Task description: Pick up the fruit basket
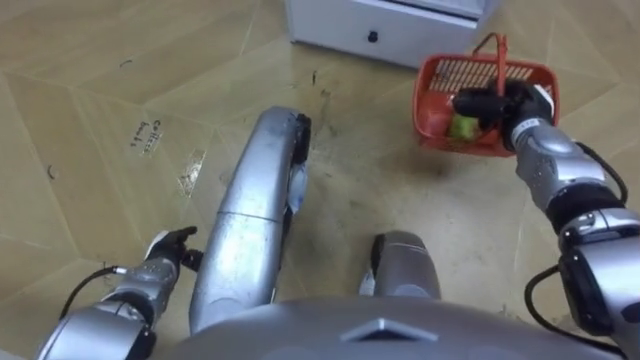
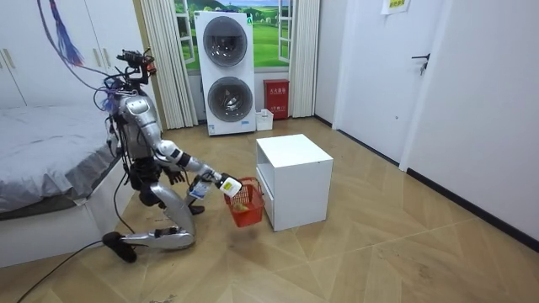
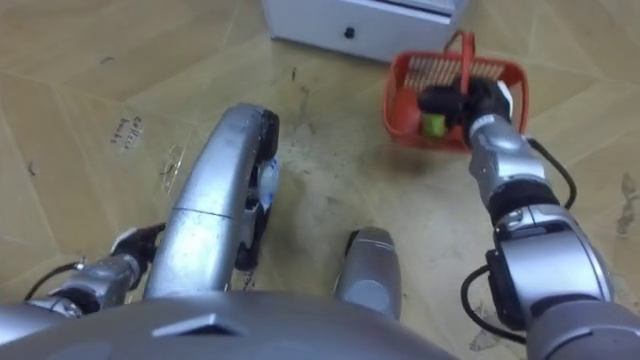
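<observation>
Spotted small print [image 1: 148,135] on the floor [image 1: 80,80], too faint to read. Knelt low between the bed [image 2: 50,160] and the white cabinet [image 2: 295,181]. Reached the right arm forward, nearly straight. Held the right hand [image 1: 508,108] curled tight around the handle of the red fruit basket [image 1: 430,105], tilted just before the cabinet's drawer [image 1: 340,35], a green fruit [image 1: 462,128] inside. Hung the left hand [image 1: 168,250] low beside the left leg, open and empty.
</observation>
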Robot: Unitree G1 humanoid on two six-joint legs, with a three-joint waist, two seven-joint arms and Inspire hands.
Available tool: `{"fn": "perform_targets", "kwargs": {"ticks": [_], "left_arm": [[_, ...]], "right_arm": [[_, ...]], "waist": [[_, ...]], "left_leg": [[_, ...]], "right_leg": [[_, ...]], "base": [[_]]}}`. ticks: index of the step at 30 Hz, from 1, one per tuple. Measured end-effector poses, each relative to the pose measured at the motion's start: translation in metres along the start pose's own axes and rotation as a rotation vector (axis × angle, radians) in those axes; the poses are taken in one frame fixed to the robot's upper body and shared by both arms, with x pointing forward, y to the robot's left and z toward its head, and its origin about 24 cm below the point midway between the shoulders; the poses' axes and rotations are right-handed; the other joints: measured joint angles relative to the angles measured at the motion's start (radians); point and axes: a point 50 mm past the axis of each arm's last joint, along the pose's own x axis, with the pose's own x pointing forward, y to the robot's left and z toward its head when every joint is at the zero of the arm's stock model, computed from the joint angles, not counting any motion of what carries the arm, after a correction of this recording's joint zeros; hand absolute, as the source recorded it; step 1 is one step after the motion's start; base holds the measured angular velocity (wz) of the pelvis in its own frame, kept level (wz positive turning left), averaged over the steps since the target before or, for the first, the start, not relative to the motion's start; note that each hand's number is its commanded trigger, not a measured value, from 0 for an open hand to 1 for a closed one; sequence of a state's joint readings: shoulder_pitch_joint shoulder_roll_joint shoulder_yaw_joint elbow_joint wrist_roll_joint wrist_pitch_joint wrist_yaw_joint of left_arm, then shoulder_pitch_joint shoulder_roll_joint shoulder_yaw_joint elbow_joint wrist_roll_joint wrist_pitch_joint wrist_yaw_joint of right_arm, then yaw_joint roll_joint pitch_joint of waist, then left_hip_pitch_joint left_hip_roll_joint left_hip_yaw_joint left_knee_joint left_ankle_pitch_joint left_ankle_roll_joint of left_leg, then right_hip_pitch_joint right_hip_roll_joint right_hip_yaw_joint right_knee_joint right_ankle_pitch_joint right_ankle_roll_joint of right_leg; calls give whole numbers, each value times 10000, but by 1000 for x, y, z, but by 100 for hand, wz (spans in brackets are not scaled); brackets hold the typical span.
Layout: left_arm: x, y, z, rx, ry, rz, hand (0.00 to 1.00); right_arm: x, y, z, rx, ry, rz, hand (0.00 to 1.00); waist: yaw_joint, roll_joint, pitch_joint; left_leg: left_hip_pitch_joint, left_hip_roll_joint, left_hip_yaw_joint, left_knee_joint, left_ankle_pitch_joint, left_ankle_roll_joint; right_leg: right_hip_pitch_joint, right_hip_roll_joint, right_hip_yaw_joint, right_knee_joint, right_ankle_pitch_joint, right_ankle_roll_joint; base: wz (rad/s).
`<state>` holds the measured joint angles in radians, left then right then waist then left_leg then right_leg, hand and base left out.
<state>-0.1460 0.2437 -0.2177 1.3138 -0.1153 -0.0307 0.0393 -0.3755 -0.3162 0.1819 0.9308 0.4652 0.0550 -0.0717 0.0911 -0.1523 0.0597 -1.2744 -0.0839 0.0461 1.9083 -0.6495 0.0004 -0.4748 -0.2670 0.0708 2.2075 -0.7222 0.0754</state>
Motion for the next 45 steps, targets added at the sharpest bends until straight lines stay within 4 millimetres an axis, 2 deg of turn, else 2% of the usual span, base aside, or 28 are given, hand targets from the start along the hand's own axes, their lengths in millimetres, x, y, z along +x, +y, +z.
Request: {"fn": "perform_targets", "kwargs": {"ticks": [4,6,7,8,9,10,11,14,16,17,18,21,24,26,27,30,33,34,35,36,37,38,39,40,41,42,43,45], "left_arm": [[-2,10,-13,-324,355,427,0],[-4,10,-23,-404,591,466,0],[-6,8,-35,-447,858,454,0],[-10,6,-50,-358,1274,381,0],[-10,4,-49,-240,1253,292,0],[-10,1,-47,-203,1107,169,0],[-10,3,-47,-256,1170,334,0],[-8,9,-39,-293,926,727,0],[-10,13,-45,-350,1186,1028,0],[-11,16,-49,-355,1358,1139,0],[-11,16,-49,-350,1384,1177,0],[-13,21,-56,-285,1504,1419,0],[-17,23,-66,-342,1556,1516,0],[-17,23,-64,-400,1438,1538,0],[-16,23,-61,-426,1302,1541,0],[-16,21,-57,-418,1134,1493,0],[-15,22,-56,-443,1075,1506,0],[-15,22,-53,-476,1023,1511,0],[-15,22,-53,-586,996,1505,0],[-15,22,-53,-690,1001,1505,0],[-15,22,-52,-756,928,1502,0],[-15,24,-49,-685,803,1538,0],[-14,25,-46,-620,699,1572,0],[-14,25,-46,-604,700,1566,0],[-14,24,-44,-559,603,1529,0],[-13,23,-42,-501,475,1499,0],[-13,23,-42,-482,440,1478,0],[-14,21,-45,-431,416,1423,0]], "right_arm": [[-1,13,8,-259,-373,448,100],[-1,17,13,-318,-617,582,100],[-2,22,15,-376,-762,645,100],[-4,24,12,-332,-812,576,100],[-6,18,12,-302,-918,403,100],[-9,6,14,-260,-1145,76,100],[-10,8,15,-365,-1268,83,100],[-17,29,8,-959,-1462,882,100],[-25,34,-2,-1579,-1561,1252,100],[-31,35,-4,-1653,-1756,1443,100],[-33,34,-3,-1685,-1904,1493,100],[-43,32,3,-1832,-2436,1794,100],[-58,38,5,-1800,-2924,2538,100],[-63,41,9,-1876,-3212,2885,100],[-64,42,10,-1946,-3268,3065,100],[-66,43,8,-2202,-3233,3280,100],[-71,46,7,-2285,-3325,3641,100],[-74,48,9,-2311,-3450,3723,100],[-78,49,12,-2302,-3626,3859,100],[-80,50,13,-2307,-3692,3948,100],[-83,52,15,-2344,-3839,4132,100],[-85,55,19,-2518,-4072,4322,100],[-88,58,25,-2590,-4339,4476,100],[-89,59,26,-2592,-4425,4569,100],[-91,60,29,-2612,-4544,4713,100],[-93,62,31,-2615,-4653,4834,100],[-93,62,31,-2596,-4656,4878,100],[-93,62,29,-2717,-4609,4818,100]], "waist": [[76,26,-13],[97,171,-29],[174,305,-20],[246,457,53],[199,389,21],[-56,327,-217],[52,309,-281],[262,411,-292],[204,437,-292],[188,448,-314],[157,466,-332],[-73,441,-342],[-75,475,-385],[-147,564,-412],[-143,632,-424],[-137,789,-469],[-253,956,-477],[-357,962,-479],[-388,982,-479],[-413,992,-483],[-479,1021,-499],[-489,1022,-504],[-457,1057,-485],[-484,1074,-474],[-546,1122,-444],[-548,1134,-428],[-554,1154,-417],[-703,1170,-407]], "left_leg": [[766,124,-376,-418,55,98],[1245,424,-583,-842,221,309],[1367,705,-655,-619,1016,662],[1261,449,-152,-892,1363,865],[1235,126,488,-1880,1193,1017],[1211,-359,1189,-3480,1351,1638],[1425,-215,1383,-3818,1288,1944],[2579,68,1397,-5811,1541,1888],[3760,62,1412,-6906,1694,1753],[4346,37,1436,-7442,1764,1671],[4566,39,1453,-7637,1800,1646],[5475,155,1566,-8534,2008,1629],[6421,422,1669,-9659,2268,1517],[6620,526,1687,-10084,2428,1547],[6732,573,1681,-10290,2492,1532],[6963,565,1720,-10550,2544,1541],[7251,472,1755,-10809,2581,1539],[7429,335,1756,-11065,2676,1561],[7702,242,1757,-11396,2785,1560],[7865,195,1740,-11584,2844,1559],[8189,153,1678,-11967,2958,1550],[8484,171,1621,-12324,3047,1519],[8731,235,1557,-12633,3124,1464],[8887,240,1513,-12810,3186,1440],[9261,258,1423,-13210,3290,1403],[9617,314,1418,-13613,3364,1351],[9813,357,1412,-13798,3435,1267],[10483,437,1127,-14419,3626,1032]], "right_leg": [[438,321,99,-1523,-1,0],[790,594,8,-2813,2,2],[1254,740,-63,-3782,10,9],[2075,682,-191,-4748,10,16],[2366,521,-204,-5148,11,19],[2769,574,-269,-5801,33,130],[2880,630,-286,-6533,262,351],[2700,510,-318,-8375,535,497],[3097,412,-493,-9863,857,350],[3345,414,-562,-10528,1329,223],[3469,389,-555,-10743,1520,196],[3790,390,-474,-11284,2562,201],[3927,426,-543,-11990,4030,140],[3948,469,-650,-12359,4500,129],[4031,461,-773,-12635,4609,183],[4271,384,-965,-13057,4844,112],[4360,324,-965,-13045,5297,90],[4226,232,-938,-12789,5743,79],[4030,226,-773,-12491,6453,106],[3975,237,-718,-12392,6865,139],[3841,254,-709,-12227,7787,173],[3609,319,-695,-11964,7796,230],[3170,499,-668,-11610,6795,67],[2944,640,-675,-11443,6271,-1],[2480,914,-758,-11404,5490,51],[1946,1120,-799,-11652,4929,40],[1741,1221,-851,-11930,4692,31],[1393,1391,-1069,-14231,4245,-81]], "base": [[-50],[-58],[-56],[-28],[50],[68],[41],[-46],[-50],[-35],[-40],[-32],[-44],[-17],[-13],[-7],[3],[11],[10],[8],[0],[-6],[-9],[3],[5],[0],[-4],[19]]}}
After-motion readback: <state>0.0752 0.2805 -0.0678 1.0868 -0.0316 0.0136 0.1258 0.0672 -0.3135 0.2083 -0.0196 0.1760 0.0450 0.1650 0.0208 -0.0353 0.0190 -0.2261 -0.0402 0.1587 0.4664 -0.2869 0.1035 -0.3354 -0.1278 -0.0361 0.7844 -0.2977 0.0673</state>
